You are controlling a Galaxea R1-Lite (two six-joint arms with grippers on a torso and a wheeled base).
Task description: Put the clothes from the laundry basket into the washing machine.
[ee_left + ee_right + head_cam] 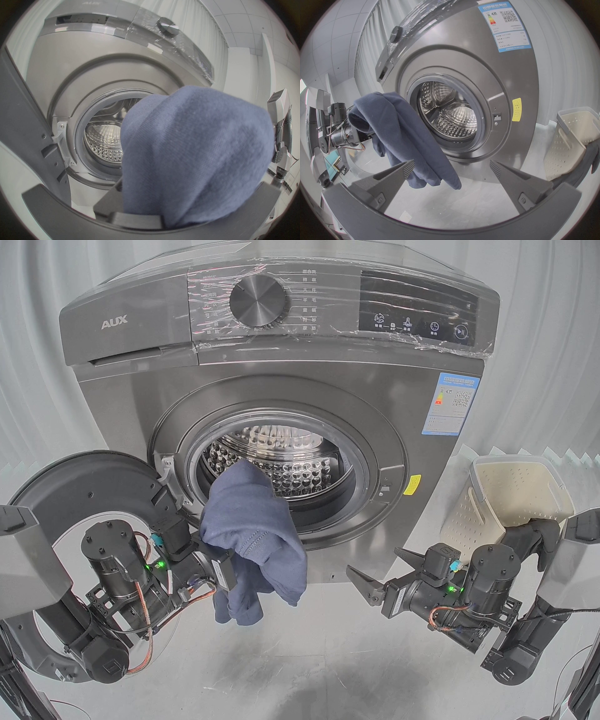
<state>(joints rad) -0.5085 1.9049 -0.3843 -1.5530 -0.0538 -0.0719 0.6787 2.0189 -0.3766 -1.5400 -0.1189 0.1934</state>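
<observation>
Now, left gripper clamps garment (right gaping)

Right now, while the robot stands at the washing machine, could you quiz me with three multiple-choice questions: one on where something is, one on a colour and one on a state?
1. Where is the blue garment?
A. Deep inside the drum.
B. Hanging from the left tool, just in front of the washing machine's opening.
C. Flat on the floor.

2. What colour is the laundry basket?
A. Cream.
B. Red.
C. Green.

3. What state is the right tool in?
A. Open and empty.
B. Shut on a sock.
C. Shut on a towel.

Answers:
1 B: the cloth drapes from that tool, outside the round opening.
2 A: its perforated walls are cream.
3 A: it is spread wide with nothing in it.
</observation>
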